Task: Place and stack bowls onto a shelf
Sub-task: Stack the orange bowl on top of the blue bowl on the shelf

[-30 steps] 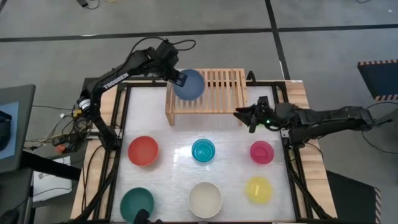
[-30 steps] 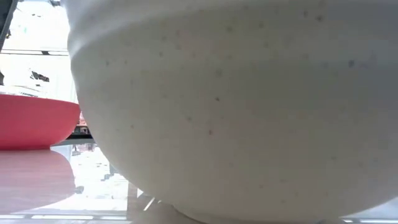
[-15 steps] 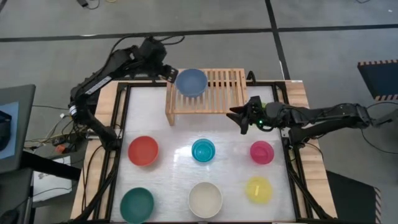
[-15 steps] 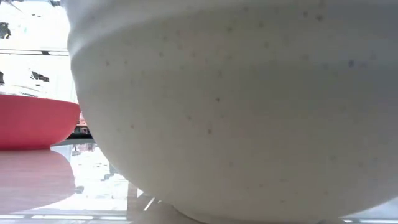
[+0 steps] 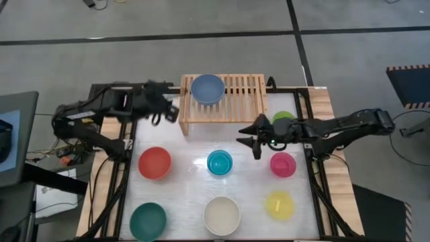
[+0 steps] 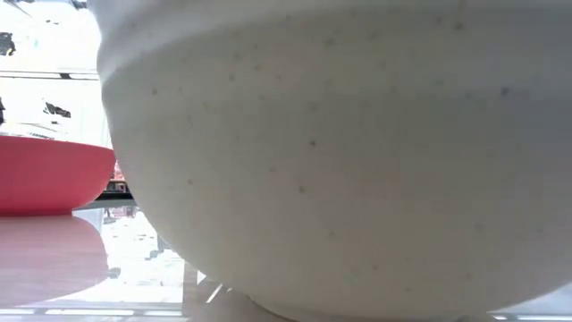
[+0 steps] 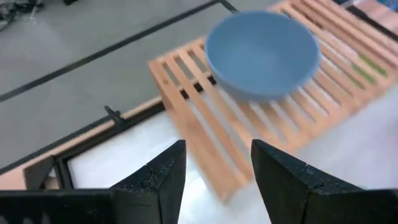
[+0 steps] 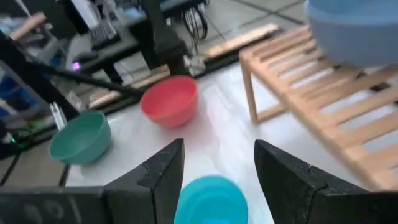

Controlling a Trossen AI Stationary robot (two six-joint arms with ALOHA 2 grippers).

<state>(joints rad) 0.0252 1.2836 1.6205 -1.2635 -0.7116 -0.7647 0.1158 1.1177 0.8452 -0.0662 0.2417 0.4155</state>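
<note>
The slate-blue bowl rests upright by its base on the left part of the light-wood shelf. My left gripper hangs open just left of the shelf, holding nothing. My right gripper is open above the table, between the shelf and the cyan bowl. On the table stand the red, magenta, dark green, cream-white and yellow bowls. A lime bowl shows behind the right arm.
A black frame runs round the white table top. The right part of the shelf's slatted top is bare. In the low view the cream-white bowl fills nearly the whole picture, with the red bowl beside it.
My left gripper has let go of the slate-blue bowl's rim and drawn back toward the table's left edge and a little nearer. The bowl stays upright on the shelf. My right gripper has gone toward the table's left, toward the cyan bowl, uncovering the lime bowl.
</note>
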